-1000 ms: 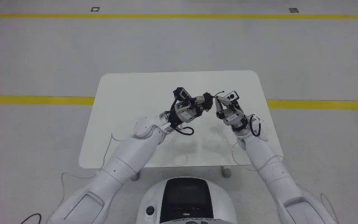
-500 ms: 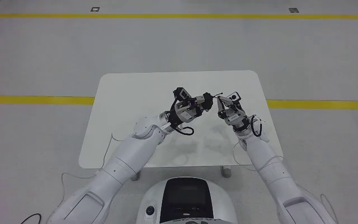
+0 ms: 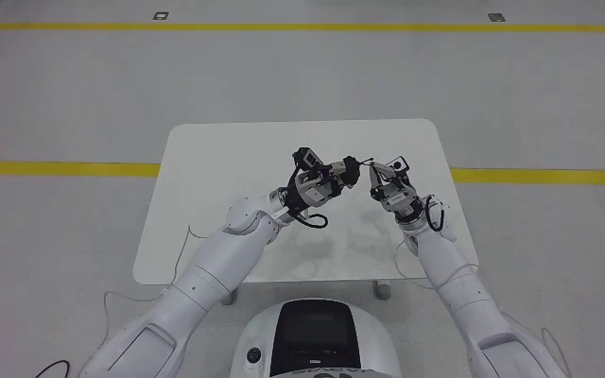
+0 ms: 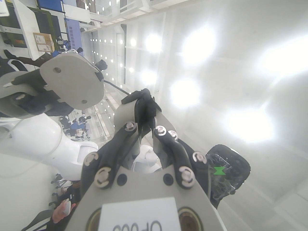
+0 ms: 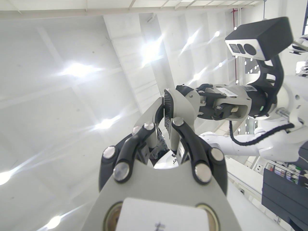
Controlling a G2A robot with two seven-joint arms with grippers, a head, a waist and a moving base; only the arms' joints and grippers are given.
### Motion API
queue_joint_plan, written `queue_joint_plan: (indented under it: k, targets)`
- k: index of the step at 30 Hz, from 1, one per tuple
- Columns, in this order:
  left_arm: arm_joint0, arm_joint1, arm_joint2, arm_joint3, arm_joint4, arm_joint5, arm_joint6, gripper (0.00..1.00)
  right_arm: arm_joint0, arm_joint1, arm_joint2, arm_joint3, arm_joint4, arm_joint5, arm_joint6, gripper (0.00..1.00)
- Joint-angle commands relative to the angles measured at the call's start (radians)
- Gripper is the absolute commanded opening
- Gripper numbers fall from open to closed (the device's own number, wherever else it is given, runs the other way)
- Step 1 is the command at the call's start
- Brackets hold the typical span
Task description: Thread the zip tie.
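A: Starting at the left, what is the left end effector (image 4: 144, 98) doing?
B: It's clenched and held in the air over the white tabletop (image 3: 217, 198), fingers nipped on one end of the zip tie (image 4: 115, 86)
A: And the tie itself?
B: It's a thin black strap, clear of the tabletop, running from those fingers across the small gap towards the other arm. Its long axis lies along the line between the two tips
A: The right end effector (image 5: 163, 106)?
B: Also clenched, pads pressed together, its tip facing the left one and just beside it. The strap's far end seems to sit at that tip, though the grip itself is hard to make out
A: Which arm is nearer?
B: Neither, both are at the tie. I'd guess the next move turns on lining tail up with head, so a small tilt between the tips could make it miss
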Motion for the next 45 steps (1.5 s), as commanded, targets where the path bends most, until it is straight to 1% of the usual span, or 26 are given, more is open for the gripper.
queue_joint_plan:
  k: [1,45]
  targets:
    - [0.000,0.000,0.000,0.000,0.000,0.000,0.000,0.00,0.000,-0.001,0.002,0.000,-0.001,0.001,0.000,0.00]
    - [0.000,0.000,0.000,0.000,0.000,0.000,0.000,0.00,-0.008,-0.014,0.049,0.023,-0.023,0.017,-0.004,0.00]
